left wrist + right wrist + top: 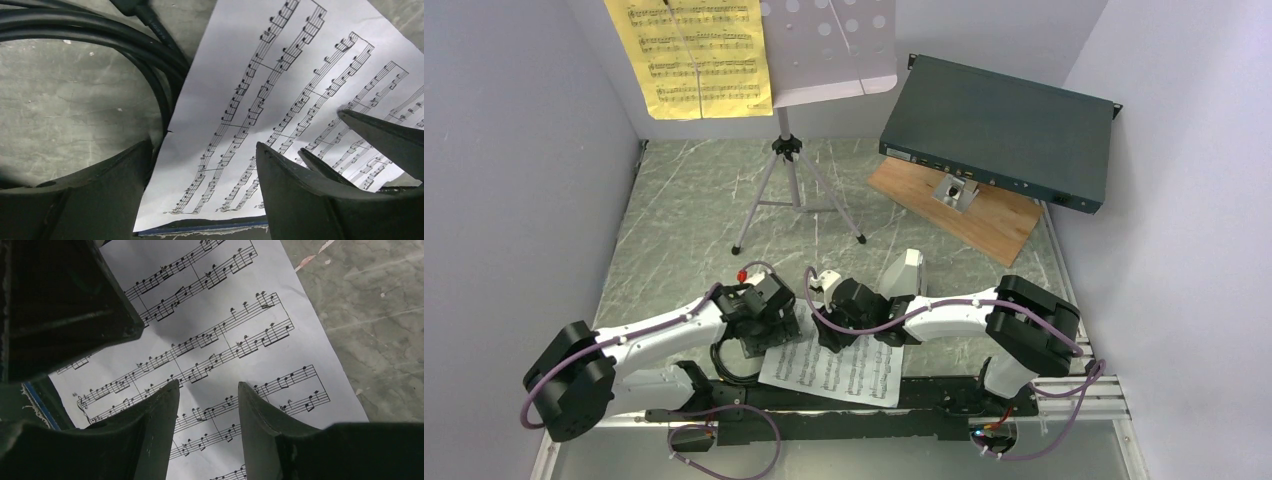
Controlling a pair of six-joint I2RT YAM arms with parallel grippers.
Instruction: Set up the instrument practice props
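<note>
A white sheet-music page lies flat near the table's front edge. My left gripper is open. Its fingers straddle the page's left edge, one on the page and one beside the coiled black cable. My right gripper is open but narrowed, tips down on the page, which buckles slightly between them. A yellow page rests on the pale grey music stand at the back. The white metronome stands just behind the right gripper.
A dark-green flat box leans on a wooden board at back right. The stand's silver tripod spreads mid-table. The black cable lies under my left wrist. Walls close in on both sides.
</note>
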